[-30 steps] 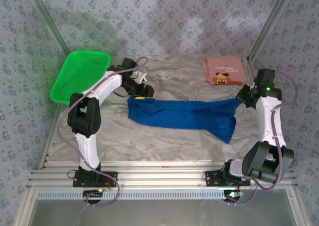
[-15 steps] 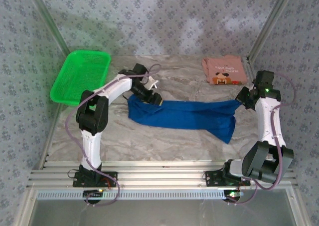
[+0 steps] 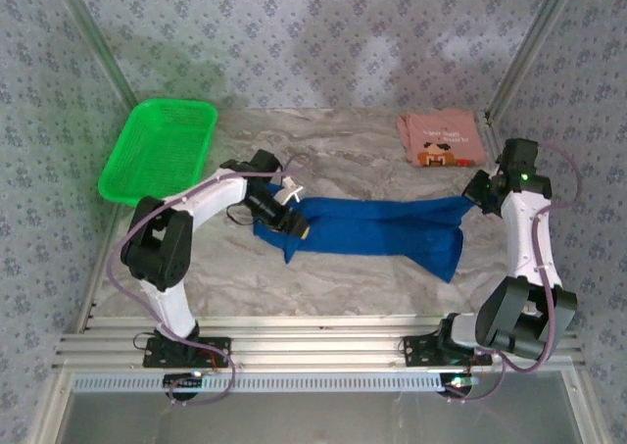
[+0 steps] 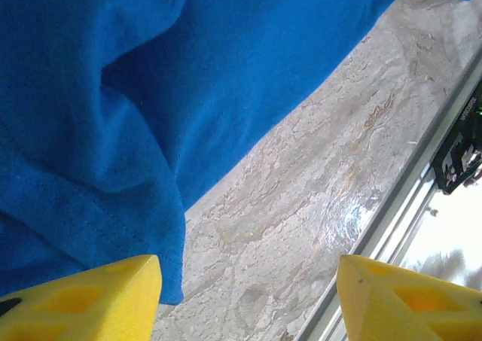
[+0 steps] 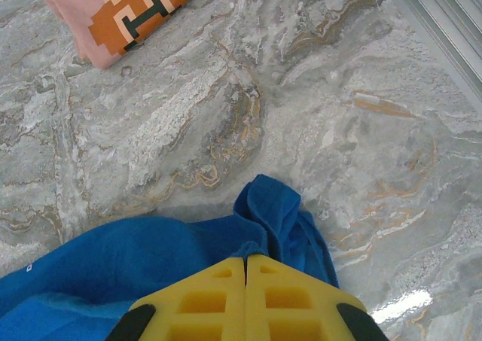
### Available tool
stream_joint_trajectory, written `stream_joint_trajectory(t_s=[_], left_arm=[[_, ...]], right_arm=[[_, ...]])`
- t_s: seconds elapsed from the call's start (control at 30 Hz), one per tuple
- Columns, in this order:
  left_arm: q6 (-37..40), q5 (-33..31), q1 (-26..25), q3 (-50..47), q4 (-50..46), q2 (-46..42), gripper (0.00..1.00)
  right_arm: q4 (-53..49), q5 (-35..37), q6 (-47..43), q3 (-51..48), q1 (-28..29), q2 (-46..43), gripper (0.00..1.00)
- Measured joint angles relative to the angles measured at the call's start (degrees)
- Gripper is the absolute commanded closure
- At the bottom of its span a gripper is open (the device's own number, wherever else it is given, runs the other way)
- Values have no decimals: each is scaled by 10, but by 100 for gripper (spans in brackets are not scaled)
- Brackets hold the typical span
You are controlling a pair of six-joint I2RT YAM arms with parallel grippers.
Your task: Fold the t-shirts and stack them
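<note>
Mid-fold on the blue t-shirt [image 3: 377,226]: the right gripper [image 5: 246,269] pinches its right end, and the left gripper [image 4: 245,299] hangs with jaws apart at the left edge, which it probably must grasp next.

Overhead view looks down; close wrist views share blue t-shirt [image 4: 226,70].

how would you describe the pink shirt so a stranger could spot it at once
Start at the grey marble table and look to its far right corner, opposite the green basket. There lies the salmon-pink t-shirt, folded into a neat square. Unlike the blue t-shirt stretched out mid-table, it is small, flat and carries a cartoon print.
</note>
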Motion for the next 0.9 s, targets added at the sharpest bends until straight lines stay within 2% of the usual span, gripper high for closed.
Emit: stream_joint_trajectory(t_s=[0.23,0.47,0.7,0.9], left_arm=[[-11,-87,-28,-71,21,-47,37],[-82,-125,-53,-186,89,-140,38],[-137,-169,-102,-231,169,-145,41],[-157,-213,-113,-234,198,-134,44]], right_arm=[[1,0,0,0,1,0,100],[1,-3,0,0,1,0,100],[2,-11,0,-2,1,0,100],[2,-13,0,-3,1,0,100]])
